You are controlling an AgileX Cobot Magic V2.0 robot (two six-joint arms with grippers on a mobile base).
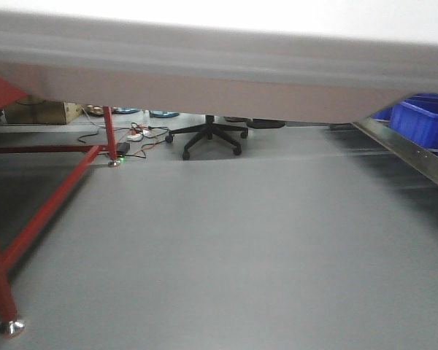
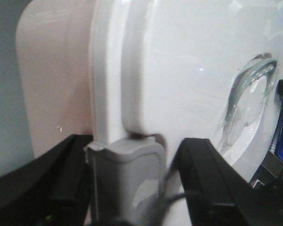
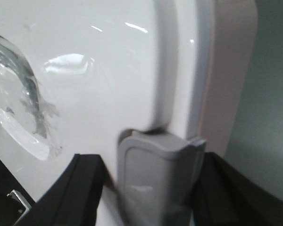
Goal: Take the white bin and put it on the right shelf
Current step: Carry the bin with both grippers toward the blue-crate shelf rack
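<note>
White bin (image 2: pixel 146 70) (glossy lid, pinkish translucent walls, rounded corners) is seen raised, left of the right shelf (image 1: pixel 401 149). Its grey latches (image 2: pixel 127 157) are straddled by left gripper (image 2: pixel 132 188) and right gripper (image 3: pixel 153 188) jaws; clamping cannot be told.

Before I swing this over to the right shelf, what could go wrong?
The white bin fills the top of the front view, so the right shelf and the blue bins behind its rail show only at the edge; a blind swing could strike them.
The left pincer and right pincer each straddle just a grey latch; whether they clamp is unclear, so the bin could slip or a latch could pop.
</note>
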